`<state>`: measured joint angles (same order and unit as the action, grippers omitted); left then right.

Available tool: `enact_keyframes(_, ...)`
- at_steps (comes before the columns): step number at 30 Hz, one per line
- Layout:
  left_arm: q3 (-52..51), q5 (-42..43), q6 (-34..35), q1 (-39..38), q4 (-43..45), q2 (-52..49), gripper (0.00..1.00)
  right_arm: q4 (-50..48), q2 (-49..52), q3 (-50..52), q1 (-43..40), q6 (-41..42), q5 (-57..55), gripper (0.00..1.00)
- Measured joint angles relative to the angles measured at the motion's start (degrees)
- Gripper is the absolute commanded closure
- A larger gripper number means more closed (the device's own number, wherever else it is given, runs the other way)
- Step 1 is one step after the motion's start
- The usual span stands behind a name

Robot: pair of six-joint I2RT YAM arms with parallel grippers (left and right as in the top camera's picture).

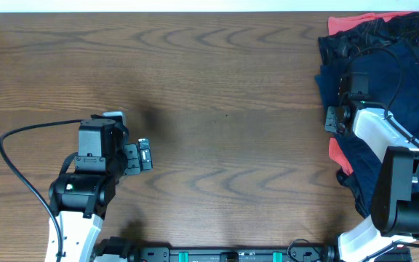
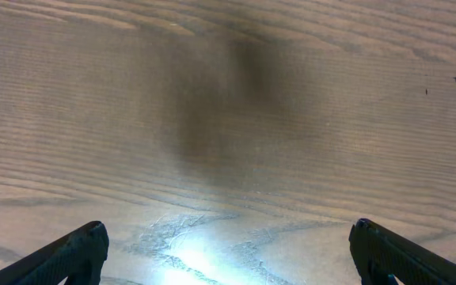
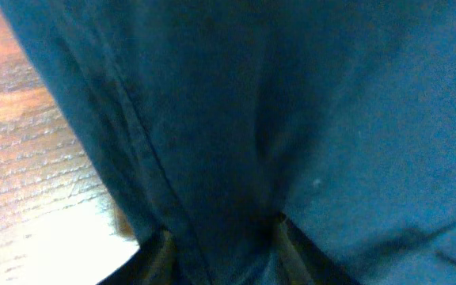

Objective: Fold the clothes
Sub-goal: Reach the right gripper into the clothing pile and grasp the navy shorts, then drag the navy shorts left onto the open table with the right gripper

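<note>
The clothes lie in a heap at the table's right edge. There are navy blue shorts (image 1: 413, 84), a black piece with red lines (image 1: 384, 33) on top at the back, and a coral-red one (image 1: 358, 22) behind it. My right gripper (image 1: 337, 113) is down at the heap's left edge. In the right wrist view its fingers (image 3: 222, 241) are closed in on a fold of the navy shorts (image 3: 307, 103), which fills that view. My left gripper (image 1: 142, 155) is open and empty over bare table at the left, and its fingertips (image 2: 228, 253) stand wide apart in the left wrist view.
The wooden table (image 1: 224, 94) stretches between the two arms. A strip of coral-red cloth (image 1: 338, 154) shows under the navy cloth near the right arm. The left arm's black cable (image 1: 20, 135) loops at the far left.
</note>
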<state>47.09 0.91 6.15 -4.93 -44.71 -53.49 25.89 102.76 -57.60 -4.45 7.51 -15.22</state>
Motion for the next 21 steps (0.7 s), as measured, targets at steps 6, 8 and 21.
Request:
enact_keyframes(6, 0.0, 0.0, 0.0, 0.0, 0.2, 0.0, 0.02, -0.2, -0.2, 0.0, 0.0, 0.1, -0.3, 0.99)
enact_keyframes(8, 0.0, 0.0, 0.0, 0.0, 0.2, 0.0, 0.02, -0.2, -0.5, 0.0, 0.0, 0.1, -0.5, 0.99)
enact_keyframes(21, 0.0, 0.0, 0.0, 0.0, 0.3, 0.0, 0.02, -1.6, -12.0, 0.0, 0.0, -1.6, 15.8, 0.99)
